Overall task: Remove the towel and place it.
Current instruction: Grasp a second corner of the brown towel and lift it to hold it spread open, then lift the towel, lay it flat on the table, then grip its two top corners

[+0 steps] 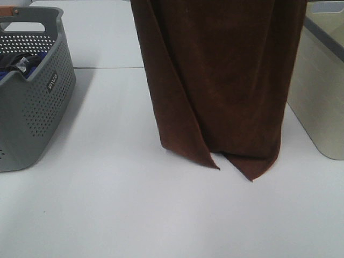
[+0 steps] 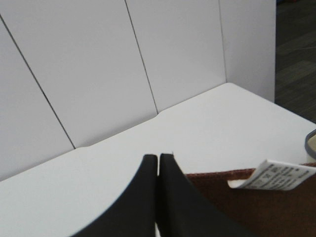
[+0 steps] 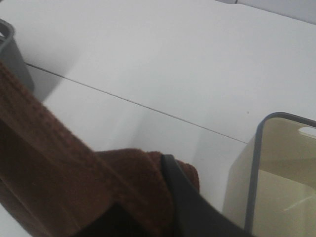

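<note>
The towel (image 1: 226, 80), a dark reddish-brown plush cloth, hangs in long folds from above the top of the exterior high view. Its two lower corners hang above the white table (image 1: 107, 204). Both grippers are out of that view, above it. In the left wrist view my left gripper (image 2: 158, 158) has its black fingers pressed together, and the towel's hem (image 2: 217, 177) and white tag (image 2: 274, 175) come out from just beside them. In the right wrist view my right gripper (image 3: 153, 190) is shut on a bunched fold of the towel (image 3: 74, 187), with one black finger (image 3: 180, 202) showing.
A grey perforated basket (image 1: 32, 107) with dark and blue laundry stands at the left. At the right table edge stands a beige bin (image 1: 322, 97) with a grey rim (image 3: 256, 173). White wall panels (image 2: 98, 74) rise behind the table.
</note>
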